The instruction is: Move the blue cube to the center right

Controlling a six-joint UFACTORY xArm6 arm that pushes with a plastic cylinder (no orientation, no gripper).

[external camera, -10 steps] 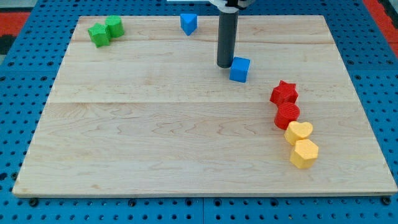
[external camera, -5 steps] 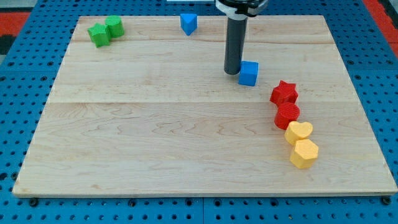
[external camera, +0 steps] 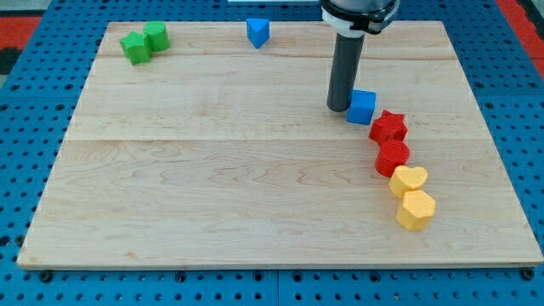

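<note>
A single camera looks down at a slant on the wooden worktop [external camera: 212, 187] from beyond its near edge, set high enough to take in all four sides. The far edge lies along the view's top and reads narrower than the near edge at the view's bottom. Blue perforated base [external camera: 25, 280] shows round the board on the left, right and bottom. The dark rod [external camera: 344, 72] enters from the view's top, its upper part cut off by the frame. No second view is given.
</note>
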